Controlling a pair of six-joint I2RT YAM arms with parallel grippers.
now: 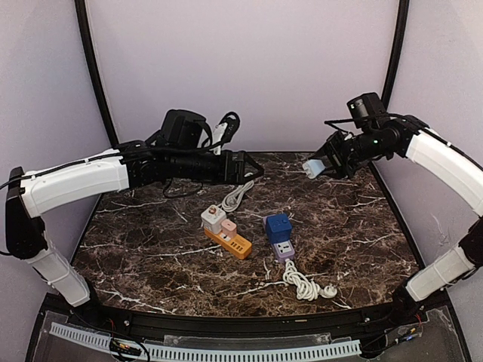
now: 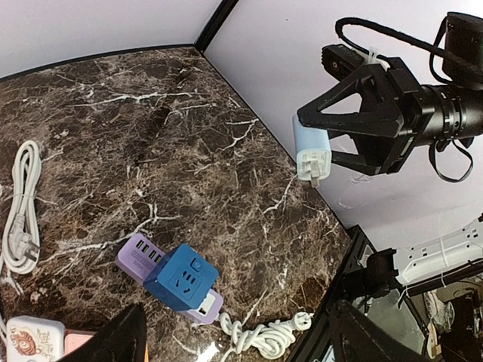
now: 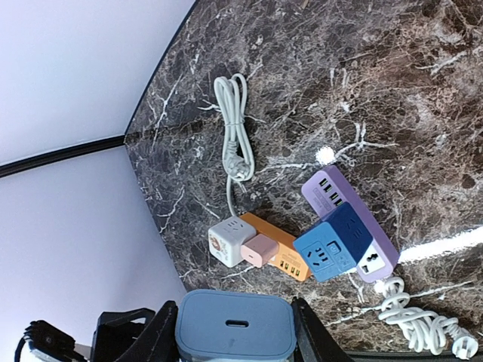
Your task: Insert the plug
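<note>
Above the table (image 1: pixel 151 253), the right pincer (image 1: pixel 317 167) pinches the plug (image 2: pixel 310 147); the left pincer (image 1: pixel 255 170) is spread.

The right end effector (image 1: pixel 323 164) grips a pale plug (image 1: pixel 312 169), well apart from the orange strip (image 1: pixel 234 243) and purple strip (image 1: pixel 284 251).

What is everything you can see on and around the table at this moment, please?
orange strip: 1, orange, table centre-left
white cube: 1, white, on the orange strip's far end
pink adapter: 1, pink, on the orange strip beside the white cube
purple strip: 1, purple, right of the orange strip
blue cube: 1, blue, on the purple strip
far cord: 1, white, coiled behind the orange strip
near cord: 1, white, coiled in front of the purple strip
charger: 1, light blue, held in the air
table: 1, dark marble
left gripper: 1, black, open, empty
right gripper: 1, black, gripping the charger
</note>
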